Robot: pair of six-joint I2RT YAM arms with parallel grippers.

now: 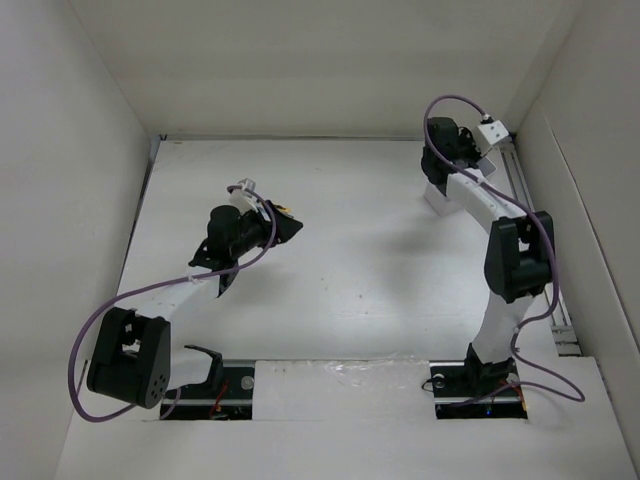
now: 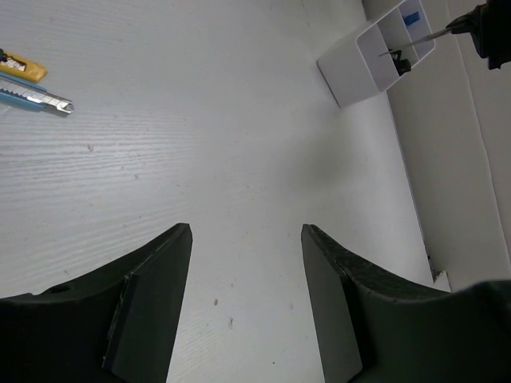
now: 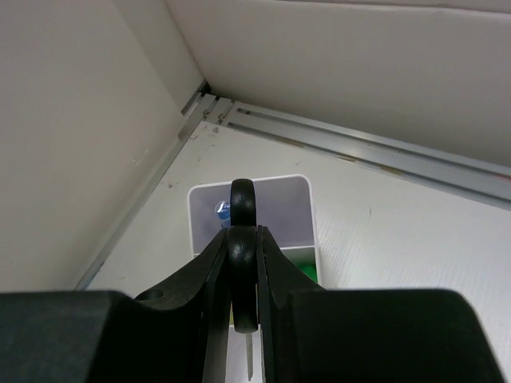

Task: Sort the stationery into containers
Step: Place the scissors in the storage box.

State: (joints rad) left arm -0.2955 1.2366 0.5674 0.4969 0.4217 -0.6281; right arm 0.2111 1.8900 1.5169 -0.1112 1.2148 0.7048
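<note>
Scissors (image 3: 242, 275) in clenched right hand (image 3: 242, 239), plain only at wrist; left hand (image 2: 246, 231) released.

The white table (image 1: 350, 290) carries a small white divided box (image 2: 350, 78) near its far right corner. Well apart from the box, on the left, a short yellow item (image 2: 22, 69) and a silver, blade-like item (image 2: 40, 98) lie flat, side by side.

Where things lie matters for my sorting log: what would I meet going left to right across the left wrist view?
Yellow and blue utility knives → white divided box → right tool, gripping the scissors, whose blade overlaps the box, so they are left unplaced.
</note>
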